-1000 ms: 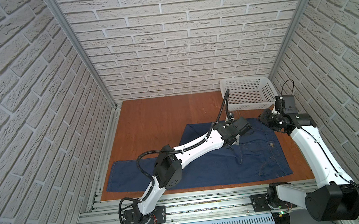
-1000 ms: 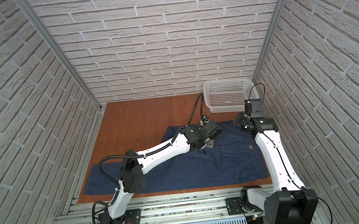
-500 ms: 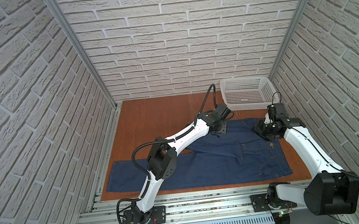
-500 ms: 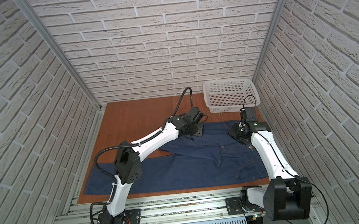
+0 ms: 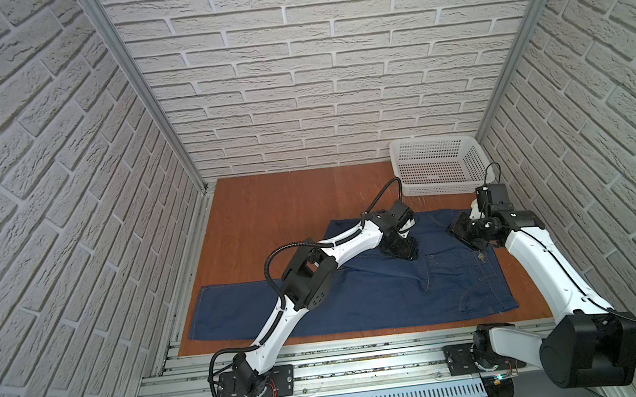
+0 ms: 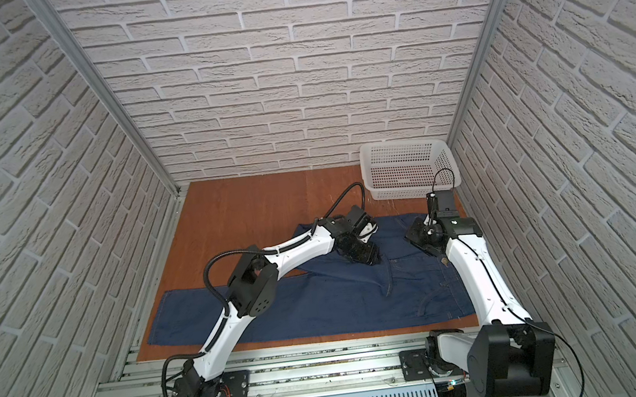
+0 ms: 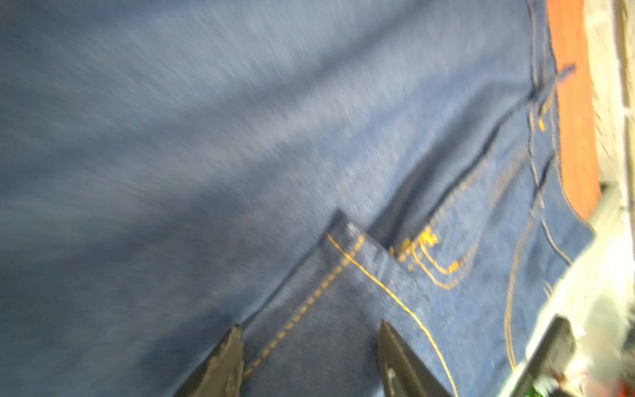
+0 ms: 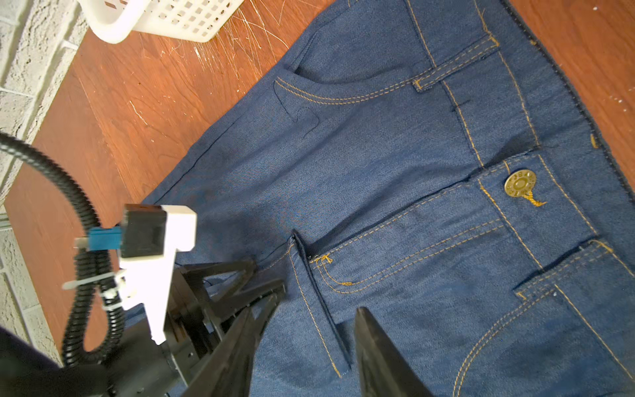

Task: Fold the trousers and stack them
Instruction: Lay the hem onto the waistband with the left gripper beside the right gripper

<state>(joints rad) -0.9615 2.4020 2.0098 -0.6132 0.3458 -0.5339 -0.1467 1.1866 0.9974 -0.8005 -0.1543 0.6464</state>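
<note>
The trousers (image 5: 365, 296) (image 6: 321, 306) are dark blue jeans with tan stitching, spread flat on the wooden table. The waist lies at the right, and one leg runs left along the front edge. My left gripper (image 5: 402, 250) (image 6: 365, 256) is low over the crotch area. In the left wrist view it (image 7: 309, 328) is open over a stitched seam. My right gripper (image 5: 464, 231) (image 6: 420, 238) hovers over the waist. In the right wrist view it (image 8: 314, 307) is open over the stitched flap at the crotch end of the fly, away from the metal button (image 8: 520, 184).
A white perforated basket (image 5: 436, 168) (image 6: 403, 168) (image 8: 165, 17) stands at the back right corner, just beyond the waistband. Brick walls close in three sides. The left arm's gripper and its cable (image 8: 86, 220) sit close beside my right fingers. Bare wood (image 5: 288, 207) lies at the back left.
The left gripper swung toward the far edge of the jeans, then came back down over the crotch. The right gripper dropped closer to the waist, then held still.
</note>
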